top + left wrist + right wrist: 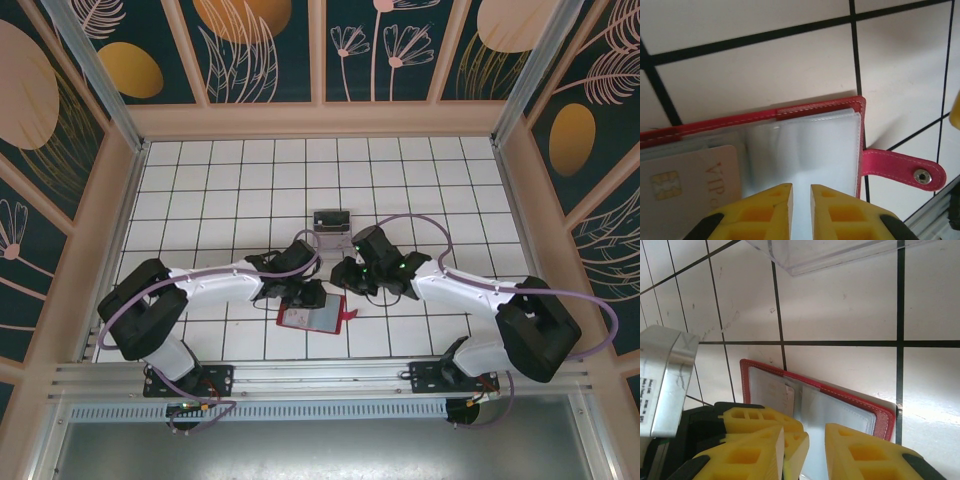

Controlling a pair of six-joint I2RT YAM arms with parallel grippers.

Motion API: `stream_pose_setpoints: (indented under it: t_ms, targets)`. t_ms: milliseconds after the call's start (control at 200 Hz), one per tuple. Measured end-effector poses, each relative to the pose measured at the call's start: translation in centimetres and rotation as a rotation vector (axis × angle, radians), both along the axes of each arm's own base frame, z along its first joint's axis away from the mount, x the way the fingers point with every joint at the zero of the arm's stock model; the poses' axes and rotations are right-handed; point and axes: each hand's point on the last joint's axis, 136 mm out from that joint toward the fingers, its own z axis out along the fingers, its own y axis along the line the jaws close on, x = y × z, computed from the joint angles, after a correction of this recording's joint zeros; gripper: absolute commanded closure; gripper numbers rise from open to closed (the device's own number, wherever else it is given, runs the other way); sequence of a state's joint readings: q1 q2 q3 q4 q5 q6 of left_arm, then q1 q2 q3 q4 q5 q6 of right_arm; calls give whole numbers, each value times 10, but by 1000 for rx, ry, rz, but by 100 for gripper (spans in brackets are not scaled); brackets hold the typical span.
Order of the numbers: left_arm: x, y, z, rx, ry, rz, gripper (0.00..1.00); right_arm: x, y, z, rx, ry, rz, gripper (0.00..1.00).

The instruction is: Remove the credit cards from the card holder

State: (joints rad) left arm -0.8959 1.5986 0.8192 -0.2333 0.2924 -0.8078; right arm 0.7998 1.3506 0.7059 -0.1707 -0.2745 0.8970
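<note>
The card holder point(312, 318) lies open on the tiles, red with grey-clear pockets, its tab point(900, 169) sticking out to the right. A pale credit card point(687, 182) with a gold chip and red lettering sits inside its left pocket. My left gripper point(801, 187) is low over the right pocket point(810, 145), its jaws almost together and with nothing between them. It reaches the holder's top edge from the left point(308, 296). My right gripper point(806, 430) hovers open over the card holder point(840, 412), a left fingertip point(796, 442) poking in between its fingers.
A clear plastic box point(331, 222) stands one tile behind the holder, with something dark inside; its rim point(840, 255) is near the right wrist. The left arm's metal wrist part point(665, 380) is close beside the right gripper. Wooden walls ring the tiled floor.
</note>
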Motion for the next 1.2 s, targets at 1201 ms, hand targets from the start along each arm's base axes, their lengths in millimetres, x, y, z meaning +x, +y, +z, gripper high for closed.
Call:
stream_pose_setpoints:
  t_ms: [1201]
  targets:
    - [4, 76, -19, 103, -8, 120, 81, -41, 68, -40, 84, 122, 216, 75]
